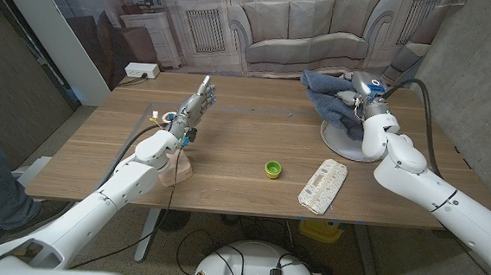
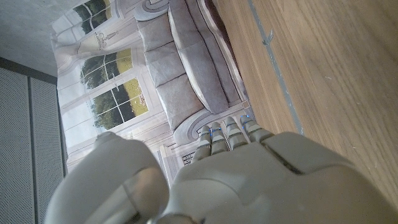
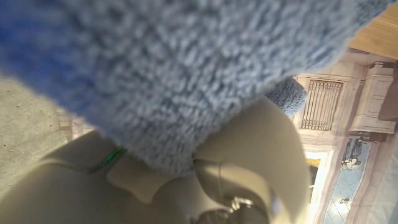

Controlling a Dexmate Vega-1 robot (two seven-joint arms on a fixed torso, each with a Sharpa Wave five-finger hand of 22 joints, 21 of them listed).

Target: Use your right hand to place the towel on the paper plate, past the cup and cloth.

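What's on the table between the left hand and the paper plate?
In the head view, the small green cup and the folded pale cloth lie between the left hand and the paper plate, nearer the front edge; the direct line is bare wood.

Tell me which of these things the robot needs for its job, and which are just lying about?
For the job:
towel, blue, held by the right hand
paper plate, under the towel

Lying about:
small green cup
folded pale cloth
left hand, holding nothing

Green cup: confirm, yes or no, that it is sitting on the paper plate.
No. In the head view the green cup stands on bare table, apart from the paper plate.
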